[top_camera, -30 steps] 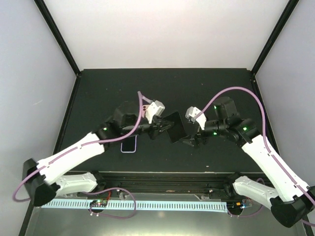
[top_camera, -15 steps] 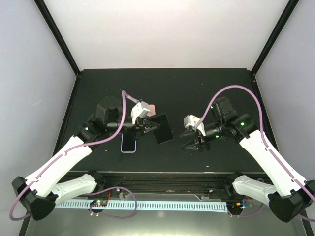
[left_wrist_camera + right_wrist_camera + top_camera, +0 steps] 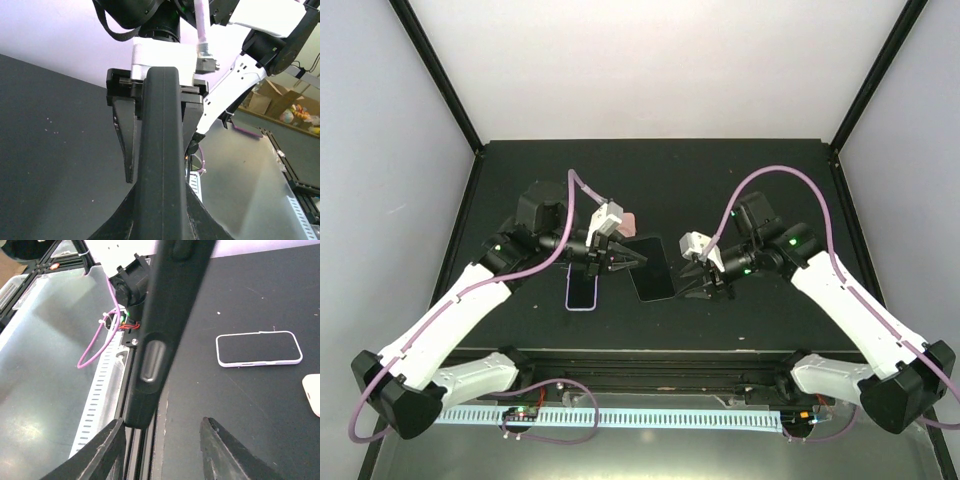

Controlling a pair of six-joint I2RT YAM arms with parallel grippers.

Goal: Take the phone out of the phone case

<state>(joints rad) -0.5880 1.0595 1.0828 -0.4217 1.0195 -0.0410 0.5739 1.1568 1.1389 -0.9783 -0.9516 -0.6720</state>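
Note:
My left gripper (image 3: 632,258) is shut on a flat black slab (image 3: 651,268) with a metal side button (image 3: 152,360) and holds it on edge above the table. In the left wrist view the slab (image 3: 162,150) runs straight out from between my left gripper's (image 3: 162,210) fingers. My right gripper (image 3: 696,286) is open at the slab's far end, its fingers (image 3: 125,145) standing on either side of it. The salmon-pink phone case (image 3: 631,221) lies behind the left wrist. A phone (image 3: 582,292) with a pale rim lies screen up on the table.
The black table (image 3: 520,180) ends at a metal rail and a slotted white cable duct (image 3: 100,400) at the near edge. Purple cables (image 3: 770,185) loop over both arms. A pale rounded corner (image 3: 312,395) shows at the right wrist view's edge.
The left arm has drawn the slab back to the left and slightly nearer. The right gripper has followed it leftward to the slab's far end, and its jaws have narrowed.

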